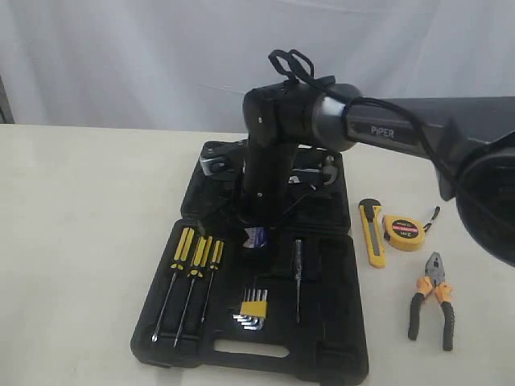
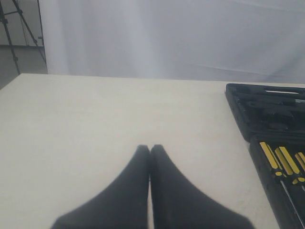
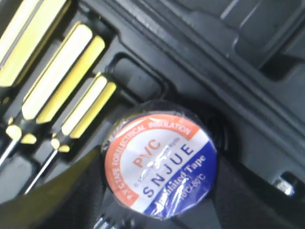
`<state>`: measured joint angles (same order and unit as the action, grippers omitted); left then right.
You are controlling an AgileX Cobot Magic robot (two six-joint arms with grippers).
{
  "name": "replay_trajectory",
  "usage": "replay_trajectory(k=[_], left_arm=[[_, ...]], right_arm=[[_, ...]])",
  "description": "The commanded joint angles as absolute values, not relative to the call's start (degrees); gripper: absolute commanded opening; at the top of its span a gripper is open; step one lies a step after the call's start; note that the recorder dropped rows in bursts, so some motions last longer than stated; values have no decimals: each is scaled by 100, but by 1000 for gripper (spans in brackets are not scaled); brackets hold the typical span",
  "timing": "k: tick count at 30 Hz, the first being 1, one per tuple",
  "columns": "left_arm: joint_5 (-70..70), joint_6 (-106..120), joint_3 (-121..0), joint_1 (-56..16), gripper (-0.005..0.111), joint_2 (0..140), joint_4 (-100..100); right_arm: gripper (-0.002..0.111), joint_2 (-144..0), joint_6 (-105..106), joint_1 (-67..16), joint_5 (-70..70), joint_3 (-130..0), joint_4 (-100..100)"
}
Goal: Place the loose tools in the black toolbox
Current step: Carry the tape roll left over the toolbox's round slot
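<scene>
**One tool at the box, three yet to go**

Your right gripper [image 1: 256, 232] reaches across to the middle of the exterior view and stands over the open black toolbox [image 1: 330, 354]. Its jaws are spread wide, one on each side of the black tape roll [image 3: 160, 164]. They appear to clasp it, with the white-red-blue label facing the wrist camera. The roll sits low over the box's moulded tray, just beside the screwdrivers [image 1: 193, 265]. Whether it already rests in a recess you cannot tell from these views.

Your left gripper [image 2: 150, 151] is closed, fingertips together, and holds nothing. It hangs over bare table [image 2: 95, 119], with the box at the right edge of its view.

Count the tape as nearly placed but not released. Three tools lie outside the box on the right of the exterior view. The yellow utility knife [image 1: 372, 233] and yellow tape measure [image 1: 405, 232] lie side by side, and the pliers [image 1: 432, 301] lie below them, lower right. By my reckoning you are about a quarter through.
</scene>
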<state>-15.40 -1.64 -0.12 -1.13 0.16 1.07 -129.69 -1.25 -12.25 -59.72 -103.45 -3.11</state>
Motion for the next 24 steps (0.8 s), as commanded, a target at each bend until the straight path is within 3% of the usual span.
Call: replay_trajectory(k=[1,16,18,24], left_arm=[[-1545,-174,0,-125,0,0,121],[-1545,-174,0,-125,0,0,121],[-1545,-174,0,-125,0,0,121],[-1545,-174,0,-125,0,0,121]], right_arm=[[20,-13015,-86,-1231,-5831,-10391,-121],[20,-13105,-101,-1231,-5889,-10391,-106],[26,-13105,-101,-1231,-5900,-10391,-119],[60,-13105,-122,-1231,-5936,-10391,-119]])
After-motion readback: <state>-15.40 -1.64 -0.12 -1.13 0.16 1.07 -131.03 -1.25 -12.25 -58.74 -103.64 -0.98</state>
